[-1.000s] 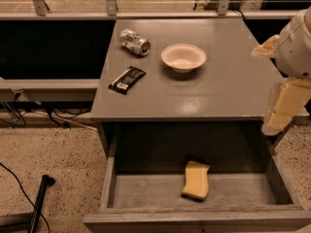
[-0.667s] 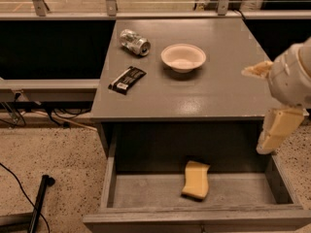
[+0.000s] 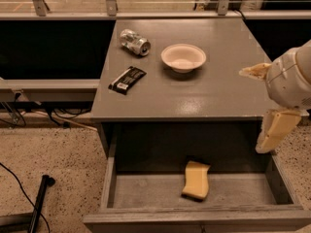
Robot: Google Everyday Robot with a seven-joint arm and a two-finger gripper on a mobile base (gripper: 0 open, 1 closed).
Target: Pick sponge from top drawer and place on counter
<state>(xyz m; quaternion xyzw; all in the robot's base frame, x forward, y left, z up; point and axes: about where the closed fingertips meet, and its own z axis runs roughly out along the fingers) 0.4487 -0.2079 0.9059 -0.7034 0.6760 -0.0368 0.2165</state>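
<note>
Near the right edge of the table (image 3: 214, 91), the end effector (image 3: 252, 110) hangs with its two fingers spread wide, holding nothing. Below, the sponge (image 3: 196, 180) lies on the bottom of the open top drawer (image 3: 146, 191), about midway between its sides.

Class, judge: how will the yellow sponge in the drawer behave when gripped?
The sponge looks like foam, so probably squashy and light. Blocky and lying flat, it should not roll. The hand hangs open above the right end of the top drawer.
</note>
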